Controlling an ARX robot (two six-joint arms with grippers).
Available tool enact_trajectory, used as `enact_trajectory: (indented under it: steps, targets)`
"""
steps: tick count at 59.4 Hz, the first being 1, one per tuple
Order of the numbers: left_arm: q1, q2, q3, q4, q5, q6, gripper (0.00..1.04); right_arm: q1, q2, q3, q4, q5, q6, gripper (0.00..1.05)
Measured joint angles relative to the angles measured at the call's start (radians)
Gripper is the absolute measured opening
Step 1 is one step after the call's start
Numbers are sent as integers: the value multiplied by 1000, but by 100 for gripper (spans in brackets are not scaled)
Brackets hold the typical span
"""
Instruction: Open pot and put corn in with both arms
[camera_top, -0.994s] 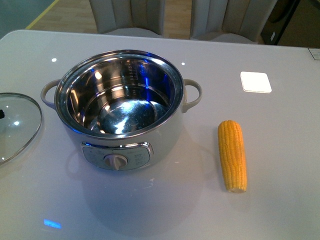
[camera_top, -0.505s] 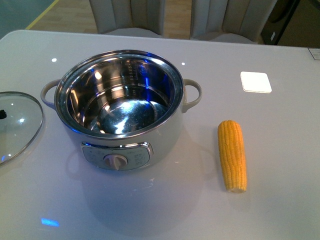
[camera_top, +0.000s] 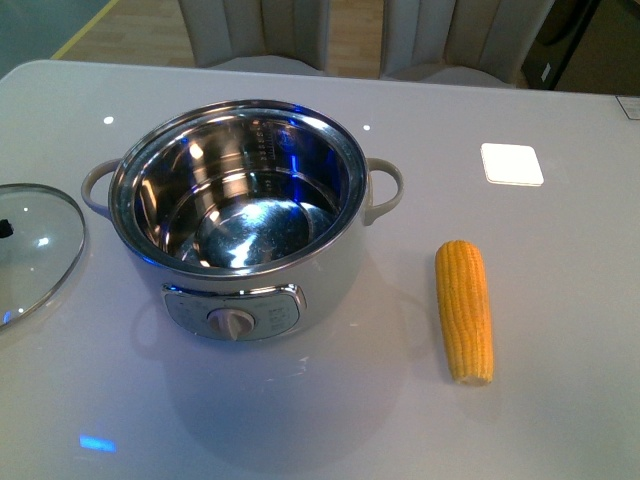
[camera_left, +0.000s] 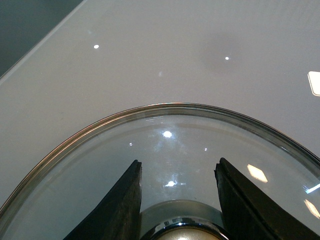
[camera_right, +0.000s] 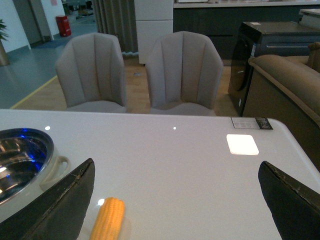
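Observation:
The cream-white pot (camera_top: 240, 215) stands open at the table's middle, its steel inside empty; part of it shows in the right wrist view (camera_right: 22, 160). The yellow corn (camera_top: 465, 310) lies to its right and shows in the right wrist view (camera_right: 107, 220). The glass lid (camera_top: 30, 250) lies flat at the left edge. My left gripper (camera_left: 177, 172) is shut on the glass lid (camera_left: 170, 135) at its knob. My right gripper (camera_right: 177, 190) is open and empty, above the table with the corn near one finger. Of my arms, only the left gripper's tip shows in the front view.
A white square pad (camera_top: 511, 163) lies on the grey table (camera_top: 560, 420) at the far right, also in the right wrist view (camera_right: 242, 144). Two grey chairs (camera_right: 182, 70) stand behind the table's far edge. A sofa and dark cabinet sit at the right.
The glass lid has shifted slightly right on the table since a second ago. The pot and corn have not moved.

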Motion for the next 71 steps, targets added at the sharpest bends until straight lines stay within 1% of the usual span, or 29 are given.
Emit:
enact_trajectory:
  steps: [4, 6, 8, 17, 20, 24, 35, 51, 71]
  targets:
    - [2, 0, 0, 1, -13, 8, 59, 0, 0, 0, 0, 0, 0, 96]
    - [4, 0, 0, 2, -13, 10, 64, 0, 0, 0, 0, 0, 0, 96]
    - [5, 0, 0, 2, -13, 11, 68, 0, 0, 0, 0, 0, 0, 96]
    - [8, -2, 0, 4, -14, 21, 92, 0, 0, 0, 0, 0, 0, 96]
    - [8, -3, 0, 4, -14, 23, 97, 0, 0, 0, 0, 0, 0, 96]
    - [8, -11, 0, 3, -13, 25, 95, 0, 0, 0, 0, 0, 0, 96]
    - [5, -68, -18, -3, -8, 31, 97, 0, 0, 0, 0, 0, 0, 96]
    - [-8, -232, -97, -7, 17, 62, 97, 0, 0, 0, 0, 0, 0, 96]
    - [-64, -633, -413, 27, 6, 91, 98, 0, 0, 0, 0, 0, 0, 96]
